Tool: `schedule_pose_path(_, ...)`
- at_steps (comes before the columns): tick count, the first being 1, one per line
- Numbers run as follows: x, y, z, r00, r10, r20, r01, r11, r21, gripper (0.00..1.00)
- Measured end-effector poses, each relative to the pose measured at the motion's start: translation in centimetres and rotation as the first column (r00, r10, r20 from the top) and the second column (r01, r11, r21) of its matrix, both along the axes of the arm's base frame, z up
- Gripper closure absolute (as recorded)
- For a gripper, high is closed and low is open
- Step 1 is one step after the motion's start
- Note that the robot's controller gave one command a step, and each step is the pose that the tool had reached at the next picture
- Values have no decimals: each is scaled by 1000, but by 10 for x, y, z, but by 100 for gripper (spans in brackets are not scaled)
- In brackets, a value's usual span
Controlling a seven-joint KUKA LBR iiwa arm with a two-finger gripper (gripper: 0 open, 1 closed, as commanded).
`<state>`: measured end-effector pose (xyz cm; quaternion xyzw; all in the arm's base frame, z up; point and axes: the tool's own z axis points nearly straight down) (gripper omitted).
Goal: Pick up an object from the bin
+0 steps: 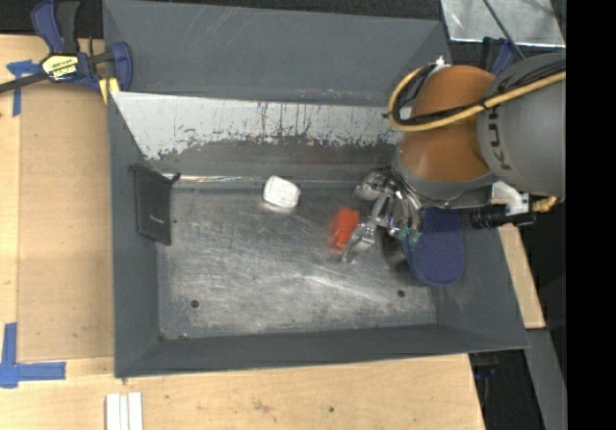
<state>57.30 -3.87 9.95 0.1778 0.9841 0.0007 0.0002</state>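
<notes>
Tool (375,223) of the KUKA arm hangs low in the right half of the grey metal bin (289,353), its metal tip just beside a small orange-red block (343,229) that lies on the bin floor right of the middle. Whether the tool is apart, together or clamped on anything cannot be told from this angle, and the block appears to lie at its left side rather than within it. A dark blue rounded thing (440,261) lies just on the tool's other side, partly under the arm's orange cover (445,128) and close to the bin's right wall. The step in hand looks like the final approach to a pick, with nothing seen lifted. The next move would call for settling squarely over the orange-red block, closing on it and rising straight up, without dragging the blue thing along. Farther out, a white rounded piece (281,194) rests well apart, toward the back wall. A flat black piece (152,205) stands against the far left wall. Room is tight on the right, where the sloping wall crowds the arm. The floor to the left and front lies open and scratched.
</notes>
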Motion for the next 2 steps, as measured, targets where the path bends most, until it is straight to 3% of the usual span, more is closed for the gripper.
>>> schedule_pose_path(1, 1, -2, 0, 1000, -1, 1, 1, 1000, -2, 100)
schedule_pose_path(2, -14, 0, 113, 1000, 26, 11, -26, 1000, -3, 100)
